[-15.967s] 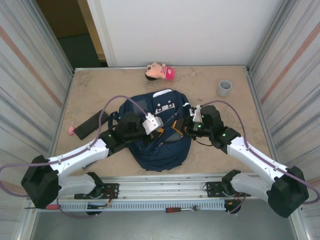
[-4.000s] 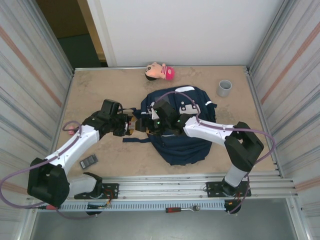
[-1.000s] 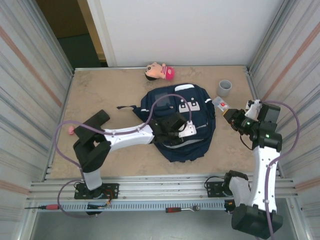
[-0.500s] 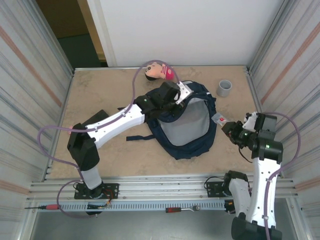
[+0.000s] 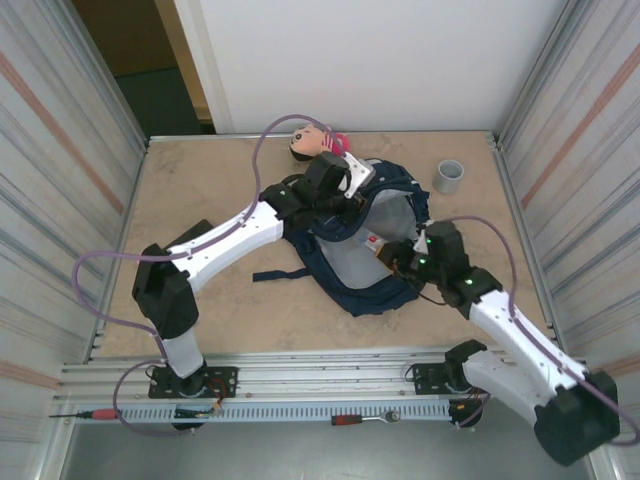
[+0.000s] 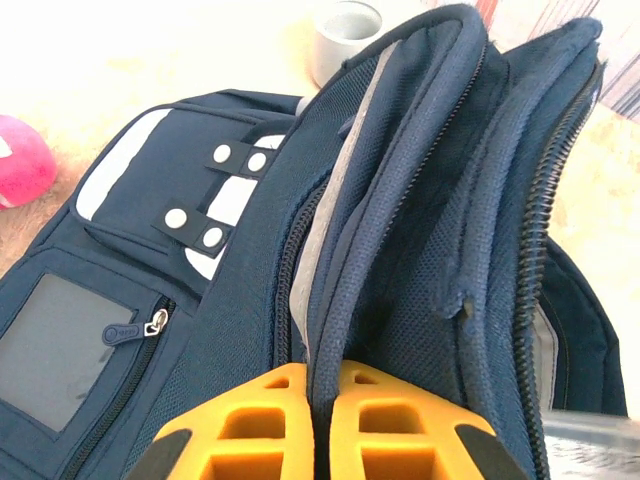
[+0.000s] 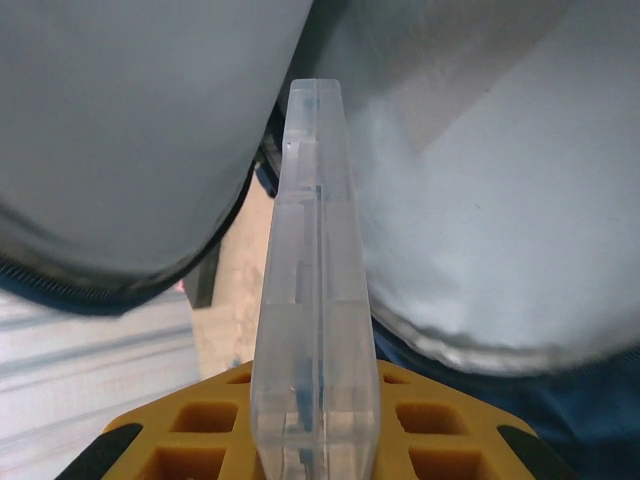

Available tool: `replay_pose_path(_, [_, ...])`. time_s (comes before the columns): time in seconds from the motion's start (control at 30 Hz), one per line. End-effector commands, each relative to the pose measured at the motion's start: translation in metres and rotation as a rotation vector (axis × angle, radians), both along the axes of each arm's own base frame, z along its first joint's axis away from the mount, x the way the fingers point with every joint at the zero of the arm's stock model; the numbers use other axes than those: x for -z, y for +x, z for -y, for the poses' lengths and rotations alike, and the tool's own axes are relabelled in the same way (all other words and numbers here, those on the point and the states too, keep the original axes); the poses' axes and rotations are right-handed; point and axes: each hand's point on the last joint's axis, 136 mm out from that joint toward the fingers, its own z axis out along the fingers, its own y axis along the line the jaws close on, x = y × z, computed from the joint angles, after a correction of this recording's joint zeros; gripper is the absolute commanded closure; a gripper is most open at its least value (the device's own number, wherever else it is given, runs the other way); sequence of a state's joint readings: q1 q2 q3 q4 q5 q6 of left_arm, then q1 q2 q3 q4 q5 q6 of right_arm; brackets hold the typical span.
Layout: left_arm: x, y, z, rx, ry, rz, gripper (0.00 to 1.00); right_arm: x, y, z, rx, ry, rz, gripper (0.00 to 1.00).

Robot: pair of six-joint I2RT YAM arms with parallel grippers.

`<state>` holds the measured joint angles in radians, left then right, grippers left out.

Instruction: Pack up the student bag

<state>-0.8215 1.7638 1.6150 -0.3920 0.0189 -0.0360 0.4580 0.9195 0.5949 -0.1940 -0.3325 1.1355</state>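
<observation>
Left arm: reached from its base at the near left, diagonally across the beige marbled tabletop [image 5: 200,190] to the far side of the bag, elbow low and wrist turned down. Left pincer [image 5: 350,190] [image 6: 322,385] was pressed together on a fold of the bag's upper rim, beside the zip, with the yellow pads tight on the fabric.

Right arm: came in from the near right, forearm angled toward centre. Right pincer [image 5: 390,250] [image 7: 318,400] was pinching a clear flat plastic case [image 5: 377,243] [image 7: 315,250] edge-on. The case's far end sat at the bag's mouth, against the pale grey lining.

Navy-blue fabric backpack [image 5: 350,265] [image 6: 200,300]: lay at mid-tabletop with its mouth held open and lining exposed. A dark strap [image 5: 275,273] trailed to the left.

Count:
- 1 backpack
- 1 clear case
- 1 plush doll with a pink striped body, at the far edge, just beyond the backpack
- 1 small grey cup [image 5: 447,177] [image 6: 343,30], upright, far right, apart from the bag
</observation>
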Motion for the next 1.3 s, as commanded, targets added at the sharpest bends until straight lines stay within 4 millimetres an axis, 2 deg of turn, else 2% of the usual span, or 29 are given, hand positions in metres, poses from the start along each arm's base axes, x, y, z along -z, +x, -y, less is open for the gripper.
replay_pose_path(0.0, [-0.079,0.006,0.002,-0.011,-0.218,0.114,1.00,-0.020,0.043,-0.017,0.161,0.104,0.101,0.95])
replay_pose_path(0.07, [-0.083,0.009,-0.002,-0.022,-0.243,0.095,1.00,-0.009,0.053,-0.030,0.189,0.120,0.084,0.95])
replay_pose_path(0.2, [-0.093,0.008,-0.004,-0.013,-0.278,0.092,1.00,-0.001,0.074,-0.058,0.178,0.148,0.105,0.94])
replay_pose_path(0.33, [-0.103,0.008,-0.005,0.001,-0.323,0.086,1.00,0.015,0.087,-0.074,0.245,0.161,0.117,0.93])
replay_pose_path(0.5, [-0.118,0.007,-0.009,0.005,-0.374,0.090,1.00,0.029,0.106,-0.101,0.239,0.226,0.115,0.89])
replay_pose_path(0.63, [-0.124,0.007,-0.013,-0.002,-0.395,0.092,1.00,0.050,0.111,-0.117,0.257,0.219,0.060,0.86])
replay_pose_path(0.77, [-0.120,0.006,-0.015,-0.006,-0.395,0.085,1.00,0.068,0.117,-0.130,0.249,0.222,0.014,0.82])
replay_pose_path(0.83, [-0.117,0.006,-0.016,-0.012,-0.392,0.079,1.00,0.080,0.118,-0.130,0.257,0.211,-0.023,0.76])
replay_pose_path(0.9, [-0.113,0.007,-0.018,-0.020,-0.383,0.076,1.00,0.091,0.114,-0.128,0.260,0.193,-0.073,0.65])
replay_pose_path(1.03, [-0.101,0.011,-0.025,-0.045,-0.352,0.073,1.00,0.103,0.085,-0.115,0.237,0.070,-0.185,0.44])
replay_pose_path(1.1, [-0.094,0.013,-0.028,-0.057,-0.342,0.068,1.00,0.105,0.070,-0.103,0.230,0.015,-0.213,0.40])
replay_pose_path(1.27, [-0.077,0.015,-0.034,-0.074,-0.303,0.053,1.00,0.096,0.039,-0.068,0.233,-0.087,-0.234,0.36])
